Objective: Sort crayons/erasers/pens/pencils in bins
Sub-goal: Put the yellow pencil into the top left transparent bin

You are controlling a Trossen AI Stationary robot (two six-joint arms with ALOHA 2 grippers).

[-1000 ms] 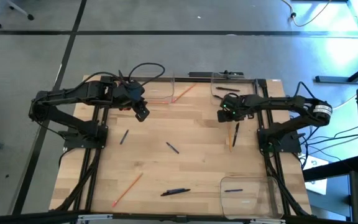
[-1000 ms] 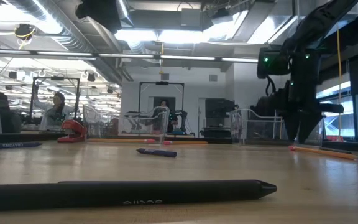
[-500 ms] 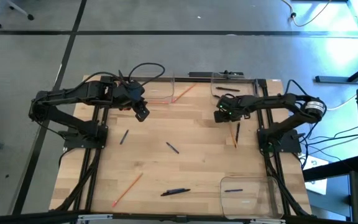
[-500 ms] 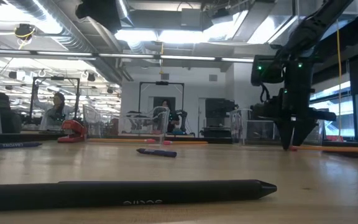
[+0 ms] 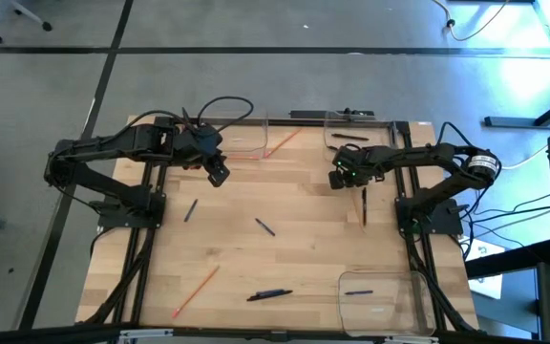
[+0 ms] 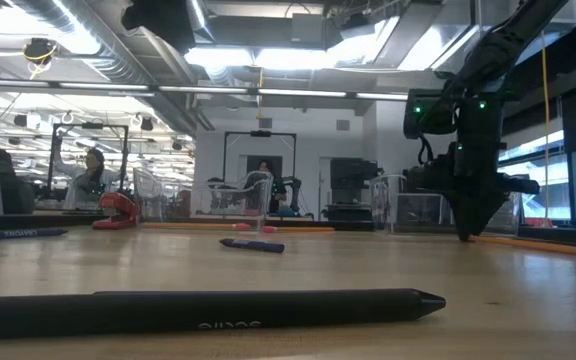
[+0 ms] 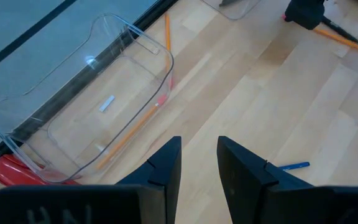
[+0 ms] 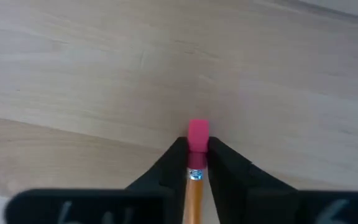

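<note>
An orange pencil with a pink eraser lies on the wooden table near its right side. My right gripper points down at its eraser end and is shut on it; the low view shows the gripper down at the tabletop. My left gripper hangs open above the table's far left, holding nothing, near a clear bin with pencils beside it. Dark pens and another pencil lie loose on the table. My right gripper pinches the pencil between its two fingers at the metal band just behind the eraser. The fingers come from above, pointing down, one on each side of the shaft. The pencil's shaft lies on the table.
A second clear bin with dark pens stands at the far right, a third at the near right corner. A dark pen lies close beside the held pencil. A red thing sits by the far-left bin.
My right gripper has sunk to the tabletop over the pencil's eraser end, and its fingers have shut on the pencil.
</note>
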